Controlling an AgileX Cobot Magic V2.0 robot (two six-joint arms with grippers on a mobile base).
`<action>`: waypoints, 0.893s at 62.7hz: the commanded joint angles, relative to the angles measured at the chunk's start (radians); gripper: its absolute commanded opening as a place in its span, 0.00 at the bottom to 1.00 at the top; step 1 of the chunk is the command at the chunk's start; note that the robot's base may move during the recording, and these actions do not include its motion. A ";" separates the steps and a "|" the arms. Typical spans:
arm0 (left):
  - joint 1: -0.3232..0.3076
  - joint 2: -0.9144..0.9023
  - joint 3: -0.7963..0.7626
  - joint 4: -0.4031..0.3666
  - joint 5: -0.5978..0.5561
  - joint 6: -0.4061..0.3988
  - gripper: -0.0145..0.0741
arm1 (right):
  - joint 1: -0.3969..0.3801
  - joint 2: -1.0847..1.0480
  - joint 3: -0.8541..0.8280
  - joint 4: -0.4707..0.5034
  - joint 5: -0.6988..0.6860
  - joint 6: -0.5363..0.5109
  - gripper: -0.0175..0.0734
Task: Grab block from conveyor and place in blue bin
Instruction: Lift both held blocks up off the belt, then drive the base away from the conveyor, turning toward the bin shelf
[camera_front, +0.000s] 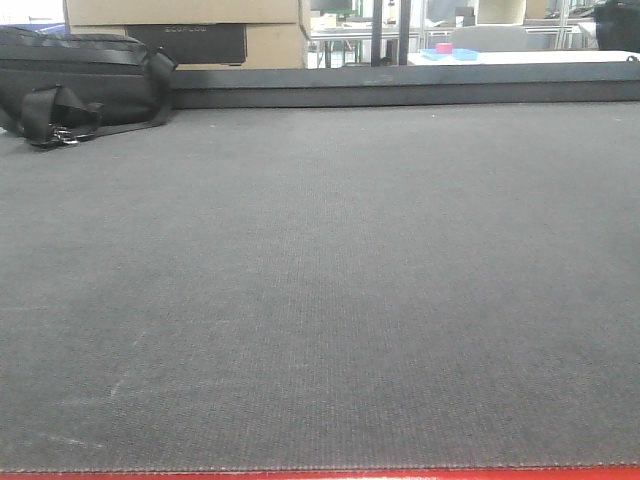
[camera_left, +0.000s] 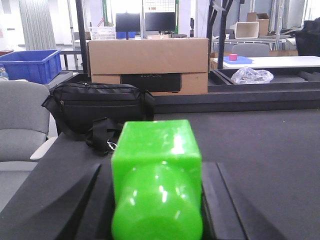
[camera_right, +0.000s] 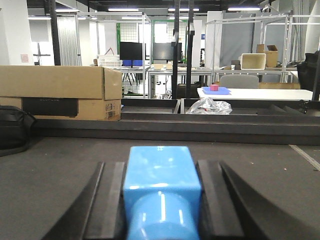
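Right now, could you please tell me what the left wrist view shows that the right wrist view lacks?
Only left wrist: a glossy green blocky piece up close, a blue plastic bin, a grey chair. Only right wrist: a glossy blue blocky piece up close. Both: the dark grey woven conveyor, brown cardboard box, black fabric bag, clear plastic bag.

Two blocks (camera_left: 156, 165) (camera_right: 161, 170), two bags (camera_left: 97, 107), one bin (camera_left: 30, 64)

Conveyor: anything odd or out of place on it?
Yes. A black shoulder bag lies on the conveyor at its far-left corner, with its strap trailing onto the belt. It is no block. Nothing looks spilled or damaged.
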 joint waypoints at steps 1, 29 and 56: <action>0.001 -0.007 0.001 -0.009 -0.012 0.000 0.04 | 0.002 -0.004 0.002 -0.005 -0.013 -0.007 0.01; 0.001 -0.007 0.001 -0.009 -0.012 0.000 0.04 | 0.002 -0.004 0.002 -0.005 -0.013 -0.007 0.01; 0.001 -0.007 0.001 -0.009 -0.012 0.000 0.04 | 0.002 -0.004 0.002 -0.005 -0.013 -0.007 0.01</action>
